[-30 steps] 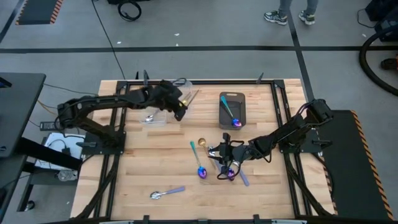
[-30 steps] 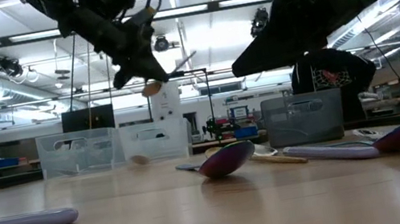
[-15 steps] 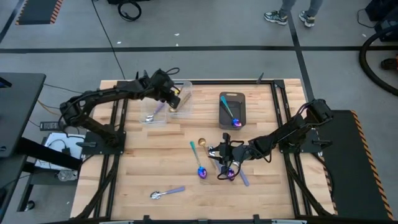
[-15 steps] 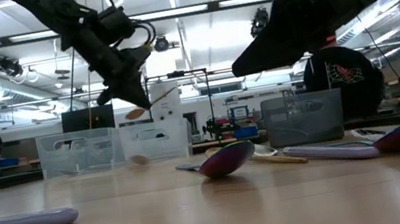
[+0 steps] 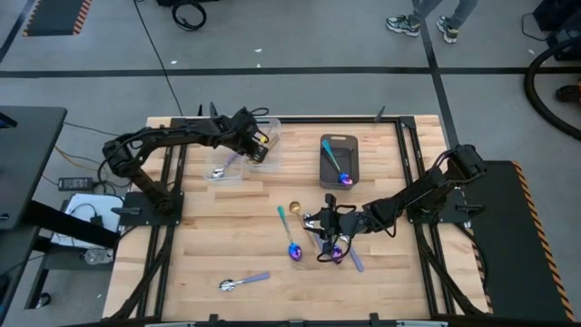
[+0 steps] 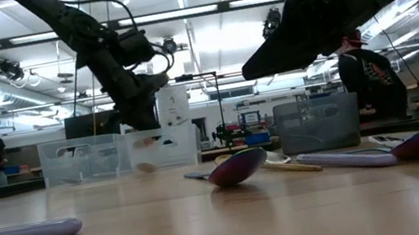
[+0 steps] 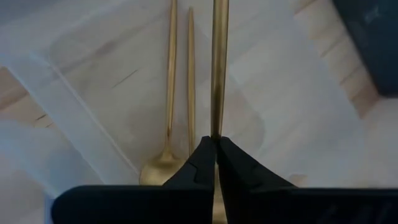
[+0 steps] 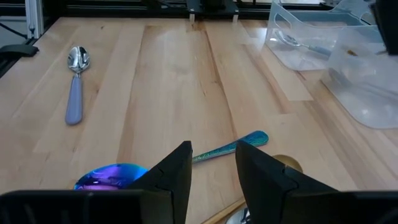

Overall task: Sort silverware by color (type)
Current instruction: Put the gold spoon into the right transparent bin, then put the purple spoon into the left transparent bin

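My left gripper [image 5: 258,151] is over the far clear bin [image 5: 270,128] and is shut on a gold spoon [image 7: 218,62]. Two more gold spoons [image 7: 168,118] lie on that bin's floor. My right gripper [image 5: 325,224] stands open and low over the loose spoons in mid-table. A teal-handled blue spoon [image 8: 227,149] lies just beyond its fingers and a gold spoon [image 5: 295,209] lies beside it. A silver spoon with a lavender handle [image 5: 243,282] lies near the front edge. Another teal-handled spoon [image 5: 338,167] lies in the dark grey bin [image 5: 350,145]. My left gripper pinches the gold spoon's thin handle [image 7: 215,127] between its two fingertips, coming from above at a steep downward slant. The handle runs on ahead along the line of the fingers, over the bin's floor. I cannot tell whether its far end touches the bin.
A second clear bin [image 5: 224,169] with a lavender-handled spoon stands next to the first. A purple-bowled spoon [image 5: 338,253] and a lavender handle [image 5: 355,262] lie under my right arm. People stand in the room beyond the table's far edge.
My left gripper has swung toward the table's far edge and come down to the rim of the far clear bin, still shut on the gold spoon. The spoon has turned with it and now points down into the bin.
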Controlling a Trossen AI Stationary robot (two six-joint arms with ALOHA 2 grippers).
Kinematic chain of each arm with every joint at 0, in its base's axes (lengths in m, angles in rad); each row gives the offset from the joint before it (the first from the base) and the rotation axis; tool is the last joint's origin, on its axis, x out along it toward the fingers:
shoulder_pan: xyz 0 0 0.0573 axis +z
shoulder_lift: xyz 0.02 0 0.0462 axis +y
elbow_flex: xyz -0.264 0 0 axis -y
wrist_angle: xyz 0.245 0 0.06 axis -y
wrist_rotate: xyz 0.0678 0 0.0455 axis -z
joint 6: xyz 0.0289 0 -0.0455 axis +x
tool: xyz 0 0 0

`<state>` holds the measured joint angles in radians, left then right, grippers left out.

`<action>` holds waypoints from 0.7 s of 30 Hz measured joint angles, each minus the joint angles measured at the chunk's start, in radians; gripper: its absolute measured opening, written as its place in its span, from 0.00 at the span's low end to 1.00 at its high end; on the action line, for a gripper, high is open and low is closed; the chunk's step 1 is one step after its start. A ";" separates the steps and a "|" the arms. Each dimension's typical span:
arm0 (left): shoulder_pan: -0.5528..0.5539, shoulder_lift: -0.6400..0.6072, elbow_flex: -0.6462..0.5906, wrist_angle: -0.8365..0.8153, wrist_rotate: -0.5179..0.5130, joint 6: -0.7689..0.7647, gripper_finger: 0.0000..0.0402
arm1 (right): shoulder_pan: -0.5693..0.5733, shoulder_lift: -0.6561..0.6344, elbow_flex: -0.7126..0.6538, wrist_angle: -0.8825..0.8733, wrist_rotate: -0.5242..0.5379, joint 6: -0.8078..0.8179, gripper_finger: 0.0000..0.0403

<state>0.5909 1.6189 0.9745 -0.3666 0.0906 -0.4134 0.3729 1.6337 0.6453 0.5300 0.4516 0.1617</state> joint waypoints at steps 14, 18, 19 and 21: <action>-0.020 0.026 0.000 -0.008 -0.009 -0.002 0.24 | 0.000 0.000 0.000 -0.009 0.000 0.000 0.33; -0.053 -0.001 0.000 0.000 -0.085 0.052 0.29 | 0.000 0.000 0.000 -0.016 0.000 0.000 0.33; -0.065 -0.011 0.000 -0.001 -0.114 0.070 0.29 | 0.000 0.000 0.000 -0.017 0.000 0.001 0.33; -0.087 -0.036 0.000 -0.002 -0.156 0.093 0.29 | 0.000 0.000 0.000 -0.017 0.000 0.003 0.33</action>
<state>0.5040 1.5827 0.9745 -0.3684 -0.0650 -0.3209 0.3729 1.6337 0.6453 0.5129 0.4515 0.1646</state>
